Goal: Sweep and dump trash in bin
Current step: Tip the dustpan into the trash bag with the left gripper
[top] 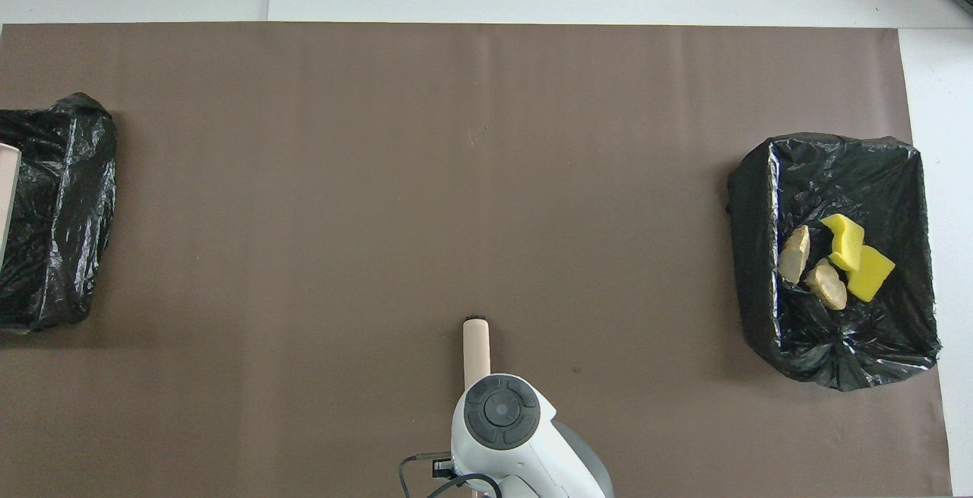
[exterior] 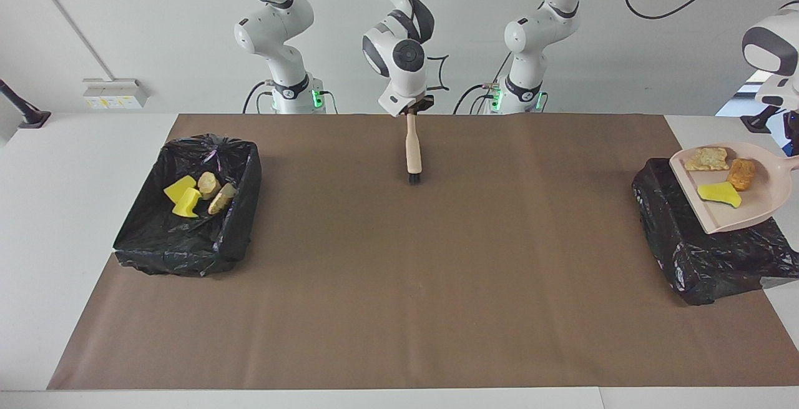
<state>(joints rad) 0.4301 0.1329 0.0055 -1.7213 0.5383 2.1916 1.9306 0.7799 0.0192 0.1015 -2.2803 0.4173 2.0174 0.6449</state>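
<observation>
The trash (exterior: 718, 175) was split: four scraps (exterior: 195, 194) lay in the bin (exterior: 240, 221) toward the right arm's end, three rode in the dustpan (exterior: 758, 206) over the other bin (exterior: 686, 253), undumped. The left gripper, out of view, presumably gripped the dustpan's handle; the right gripper (exterior: 411, 110) was clamped on the brush (exterior: 412, 150).

No text, label, brand, number or sign can be read anywhere in either view. The white box on the wall (exterior: 115, 92) carries small yellowish stickers, but nothing on them can be made out.
</observation>
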